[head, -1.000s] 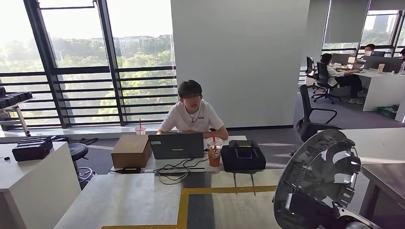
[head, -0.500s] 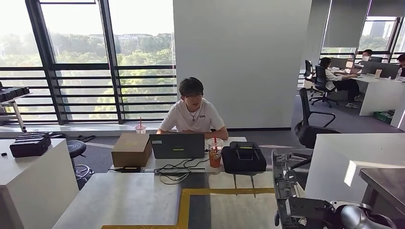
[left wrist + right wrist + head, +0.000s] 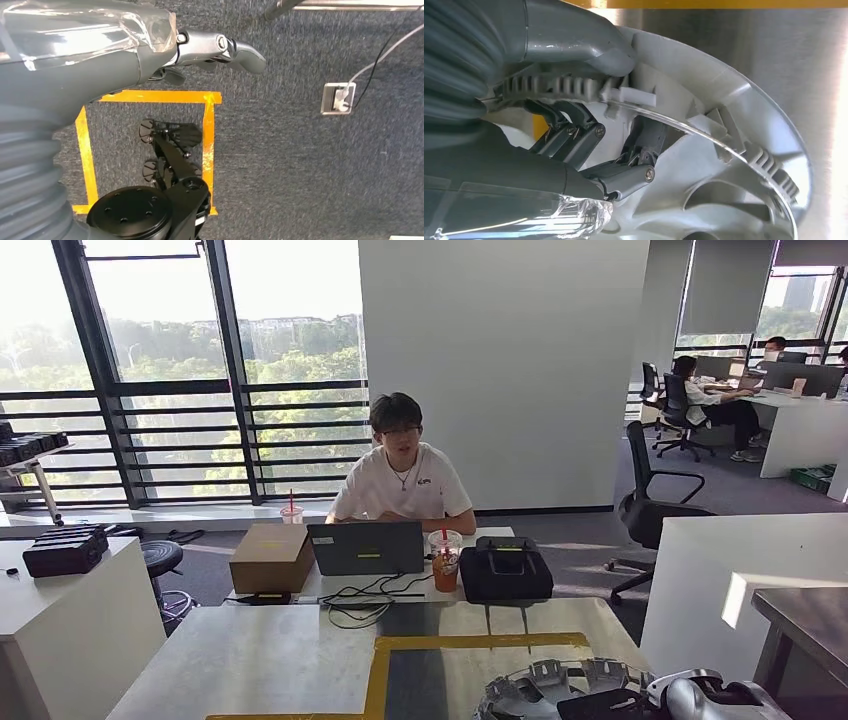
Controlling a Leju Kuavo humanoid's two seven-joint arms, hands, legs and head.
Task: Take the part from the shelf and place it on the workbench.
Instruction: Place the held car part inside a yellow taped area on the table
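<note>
Hand [image 3: 589, 135] on right grips round, ribbed grey plastic part [image 3: 734, 165] over workbench [image 3: 270, 655].

Left hand [image 3: 200, 52] hanging over grey carpet [image 3: 300, 165], holding nothing.
Beneath it, orange tape square [image 3: 150, 97]; well beyond the fingertips, white floor socket [image 3: 339, 98] with cable plugged in.

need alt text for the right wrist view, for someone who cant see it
The robot's right hand grips the rim of a grey round plastic part, thumb over the edge and fingers behind it. The part hangs close over a grey workbench marked with yellow tape.
</note>
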